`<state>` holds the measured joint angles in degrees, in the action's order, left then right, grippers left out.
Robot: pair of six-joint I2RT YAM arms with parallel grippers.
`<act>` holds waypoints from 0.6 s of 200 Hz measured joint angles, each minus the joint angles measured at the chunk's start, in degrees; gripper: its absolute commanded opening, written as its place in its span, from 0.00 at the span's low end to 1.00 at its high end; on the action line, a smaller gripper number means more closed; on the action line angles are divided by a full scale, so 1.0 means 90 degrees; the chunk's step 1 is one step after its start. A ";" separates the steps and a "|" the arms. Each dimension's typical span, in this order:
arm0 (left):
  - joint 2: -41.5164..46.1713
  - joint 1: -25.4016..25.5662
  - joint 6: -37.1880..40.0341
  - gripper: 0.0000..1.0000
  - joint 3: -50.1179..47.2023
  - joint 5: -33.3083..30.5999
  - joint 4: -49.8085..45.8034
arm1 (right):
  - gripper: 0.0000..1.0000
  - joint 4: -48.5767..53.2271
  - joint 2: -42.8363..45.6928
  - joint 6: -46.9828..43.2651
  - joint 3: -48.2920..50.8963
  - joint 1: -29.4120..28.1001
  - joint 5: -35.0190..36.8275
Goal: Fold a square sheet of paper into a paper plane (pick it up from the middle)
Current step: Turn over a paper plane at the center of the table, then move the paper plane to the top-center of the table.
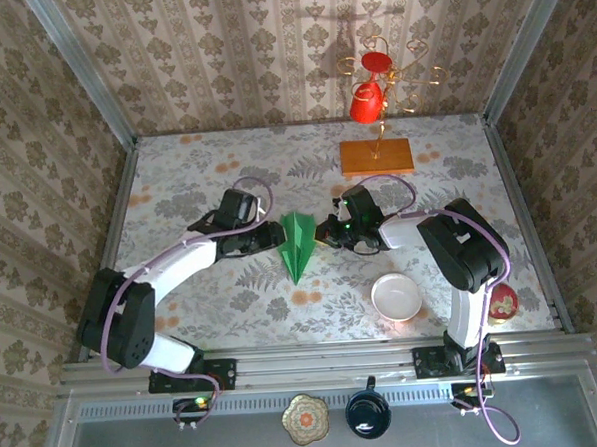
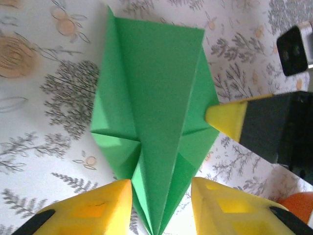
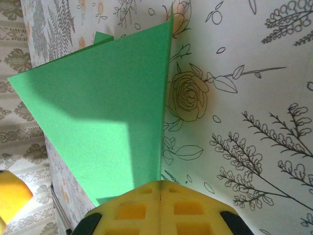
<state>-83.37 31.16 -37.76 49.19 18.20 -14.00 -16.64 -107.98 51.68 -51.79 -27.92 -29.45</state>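
The square sheet of paper is folded into a bright green paper plane (image 1: 298,246), a pointed dart lying mid-table with its tip toward the near edge. In the left wrist view the paper plane (image 2: 156,112) has a centre ridge, and its narrow end appears between the two yellow fingers (image 2: 93,208). My left gripper (image 2: 161,208) stands open above the table, beside the plane. My right gripper (image 3: 161,188) is shut, and the edge of a green flap (image 3: 107,117) runs into the seam between its pads. From the top, the left gripper (image 1: 269,237) and right gripper (image 1: 327,232) flank the plane.
An orange wooden slab (image 1: 376,156) carries a wire mug stand with a red mug (image 1: 366,102) at the back. A white bowl (image 1: 397,297) sits near the right arm's base, and a red object (image 1: 503,301) lies beyond it. A dark mug (image 1: 368,412) and a patterned plate (image 1: 306,418) rest on the front ledge.
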 measured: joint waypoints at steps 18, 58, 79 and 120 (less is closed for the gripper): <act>-0.0102 0.0075 -0.0002 0.38 0.0002 -0.0002 -0.0015 | 0.03 0.0000 0.0000 0.0000 0.0000 -0.0007 -0.0002; -0.0678 0.0102 -0.0002 0.39 0.0141 0.0012 -0.0049 | 0.03 0.0000 0.0000 0.0044 0.0000 -0.0010 -0.0019; -0.0865 0.0180 0.0002 0.38 0.0231 0.0100 -0.0063 | 0.03 0.0000 0.0000 0.0068 0.0000 -0.0010 -0.0019; -0.1005 0.0296 0.0002 0.39 0.0333 0.0248 -0.0063 | 0.03 0.0000 0.0000 0.0068 0.0000 -0.0010 -0.0019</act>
<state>-92.42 33.82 -37.74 52.18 20.43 -14.57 -16.64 -107.98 52.29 -51.79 -28.01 -29.63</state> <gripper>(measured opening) 0.379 0.063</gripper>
